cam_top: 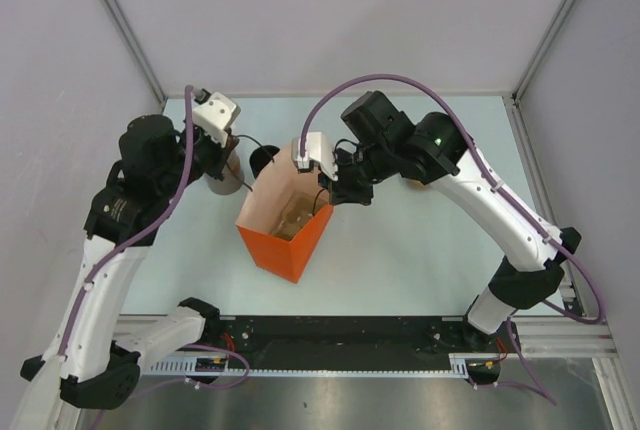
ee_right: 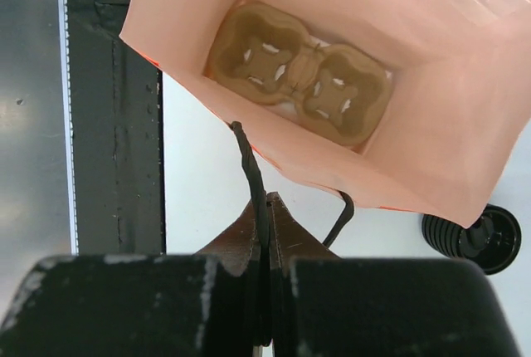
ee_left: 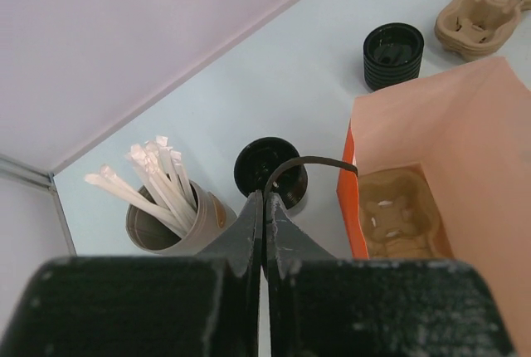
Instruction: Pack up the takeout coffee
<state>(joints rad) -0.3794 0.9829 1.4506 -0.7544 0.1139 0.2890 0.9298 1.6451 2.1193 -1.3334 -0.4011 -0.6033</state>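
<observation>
The takeout coffee (ee_left: 267, 166), a small black cup with a round black lid, stands on the table just left of the orange paper bag (cam_top: 285, 250); from above the cup (cam_top: 263, 159) sits at the bag's far left corner. The bag (ee_right: 448, 108) stands open, with a brown cardboard cup carrier (ee_right: 299, 75) lying in its bottom. My left gripper (ee_left: 264, 196) is shut on the bag's black cord handle (ee_left: 311, 160), directly above the lidded cup. My right gripper (ee_right: 270, 201) is shut on the opposite handle (ee_right: 250, 166). Seen from above, the left gripper (cam_top: 237, 155) and right gripper (cam_top: 335, 188) flank the bag's mouth.
A grey cup of white straws (ee_left: 170, 207) stands beside the coffee, also seen from above (cam_top: 222, 180). A ribbed black stack (ee_left: 392, 54) sits farther back, near spare cardboard carriers (ee_left: 489, 4). The black rail (cam_top: 330, 350) runs along the near table edge.
</observation>
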